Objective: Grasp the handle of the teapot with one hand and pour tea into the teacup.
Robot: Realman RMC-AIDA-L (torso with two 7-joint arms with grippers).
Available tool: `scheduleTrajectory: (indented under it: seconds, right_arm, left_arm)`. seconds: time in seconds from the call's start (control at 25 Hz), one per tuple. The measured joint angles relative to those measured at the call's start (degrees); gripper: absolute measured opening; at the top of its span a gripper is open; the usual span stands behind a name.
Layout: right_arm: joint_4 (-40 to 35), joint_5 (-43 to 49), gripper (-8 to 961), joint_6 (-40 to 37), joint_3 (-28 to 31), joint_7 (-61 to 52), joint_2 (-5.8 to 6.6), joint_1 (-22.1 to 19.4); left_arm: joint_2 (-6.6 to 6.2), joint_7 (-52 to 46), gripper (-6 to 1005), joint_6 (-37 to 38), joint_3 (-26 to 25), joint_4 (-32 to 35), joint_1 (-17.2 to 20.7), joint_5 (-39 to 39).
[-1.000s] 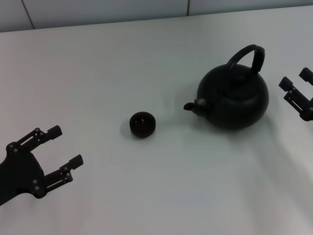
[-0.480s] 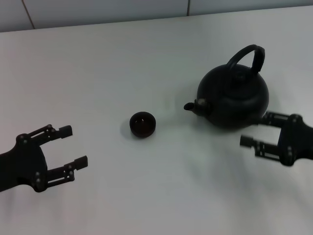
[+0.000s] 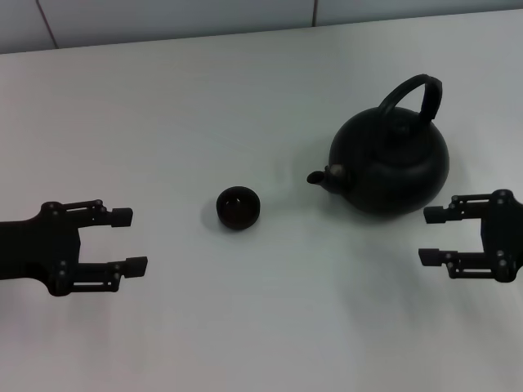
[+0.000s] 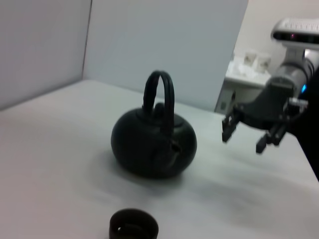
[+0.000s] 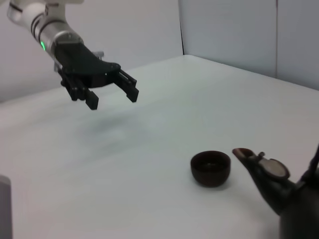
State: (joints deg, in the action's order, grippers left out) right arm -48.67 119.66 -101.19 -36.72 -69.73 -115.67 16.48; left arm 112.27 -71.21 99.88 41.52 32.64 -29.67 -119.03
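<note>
Teapot (image 3: pixel 391 161) upright, spout toward teacup (image 3: pixel 238 207); left end effector (image 3: pixel 128 240) and right end effector (image 3: pixel 429 236) both open

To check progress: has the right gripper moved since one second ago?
Yes. The right gripper came from beside the teapot toward the camera, now below it in the head view.
</note>
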Motion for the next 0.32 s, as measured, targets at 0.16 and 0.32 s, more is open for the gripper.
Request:
scheduleTrajectory:
  seconds: [0.16, 0.32]
  right_arm:
    - [-1.76, 0.36, 625, -0.04, 0.01, -0.31, -0.03, 0.03]
    - [-2.44, 0.58, 625, -0.03, -0.01, -0.39, -0.06, 0.15]
  left_arm:
    - [0.06, -1.38, 791, 0.29, -0.27, 1.5, -0.38, -0.78]
    - [-0.05, -1.76, 791, 0.4, -0.26, 2.13, -0.5, -0.8]
